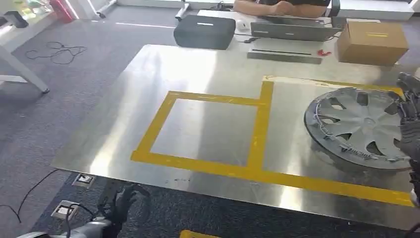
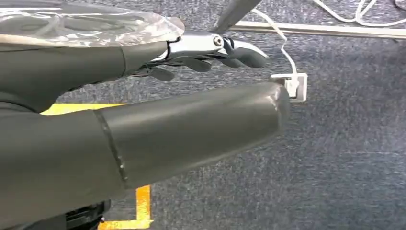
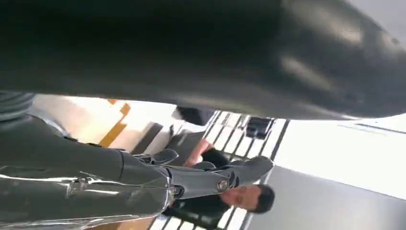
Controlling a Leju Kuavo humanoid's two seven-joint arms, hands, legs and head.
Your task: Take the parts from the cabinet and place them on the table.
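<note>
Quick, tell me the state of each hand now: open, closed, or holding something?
Left hand: hangs below the table edge over the carpet, holds nothing, fingers apart.
Right hand: holds the hubcap by its rim, tilted above the table.

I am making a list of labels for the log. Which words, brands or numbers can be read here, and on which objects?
No text can be read.
Brown cardboard box: a yellow strip, too blurred to read.
Black case: a pale mark, too small.
Grey plastic wheel cover: no lettering can be made out.
</note>
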